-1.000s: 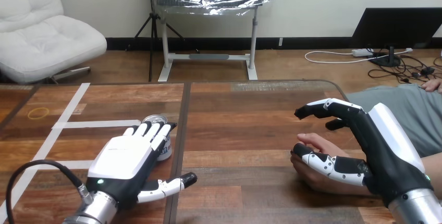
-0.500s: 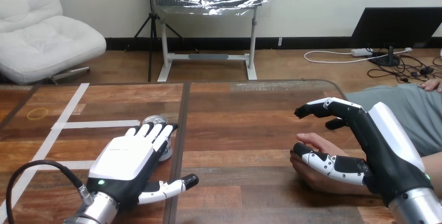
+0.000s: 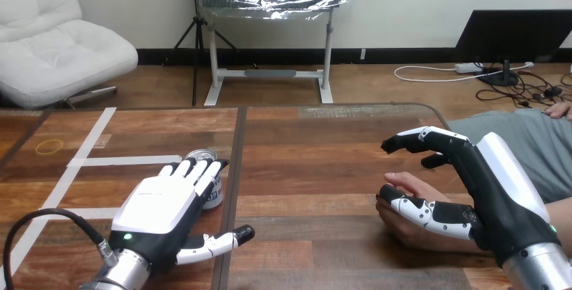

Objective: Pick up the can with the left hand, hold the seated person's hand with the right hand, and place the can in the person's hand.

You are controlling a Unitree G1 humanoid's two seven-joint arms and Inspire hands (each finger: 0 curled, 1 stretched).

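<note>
Left hand (image 3: 162, 204), lower left: fingers straight, over the can (image 3: 201, 156), mostly hidden. Probably light, thin-walled, slick; wrap mid-body gently. Right hand (image 3: 496, 192) spread apart about person's hand (image 3: 403, 226), lower right; contact unclear.

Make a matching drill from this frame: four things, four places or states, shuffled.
1. can
2. left hand
3. right hand
4. person's hand

A. lies at the view's right, between a robot thumb and fingers
B. fingers straight, thumb out to the side, nothing held
C. stands upright, partly hidden behind fingertips
D. arched open over someone's hand, silver forearm at the bottom right corner

Pairs: 1-C, 2-B, 3-D, 4-A
</note>
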